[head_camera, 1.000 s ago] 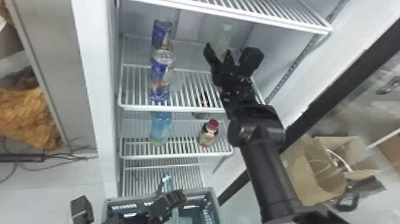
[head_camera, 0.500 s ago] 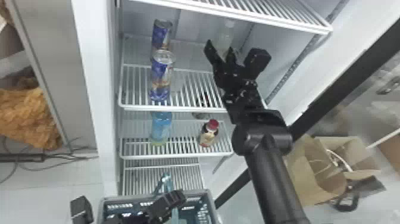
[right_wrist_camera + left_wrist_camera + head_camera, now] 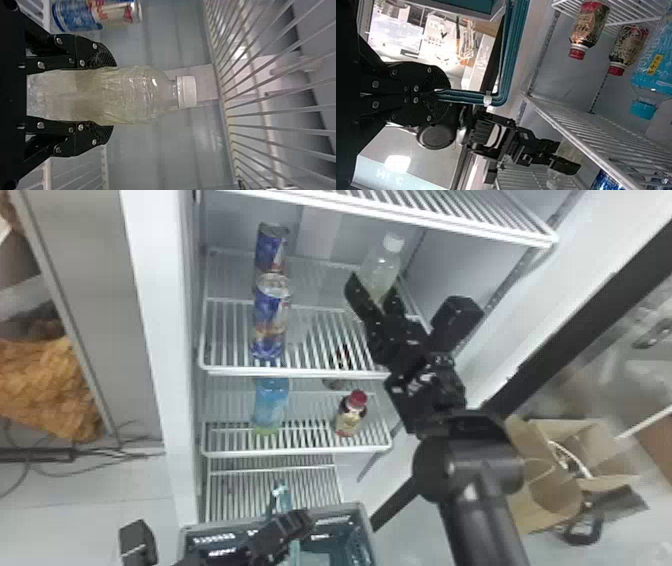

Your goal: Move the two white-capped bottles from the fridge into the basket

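In the head view my right gripper is at the upper fridge shelf, around the lower part of a clear white-capped bottle. The right wrist view has my right gripper shut on this bottle, one finger against each side, its white cap clear of them. My left gripper is low in the head view, at the handle of the grey-blue basket. The left wrist view shows my left gripper shut on the teal handle.
Two blue cans stand on the bottle's shelf, to the left. Below are a blue bottle and a red-capped bottle. A wire shelf hangs overhead. The fridge's right wall is close beside my right gripper; cardboard boxes lie outside.
My right gripper and the white-capped bottle have shifted slightly right together, rising a little at first and then coming lower in the head view. The left gripper stays at the basket.
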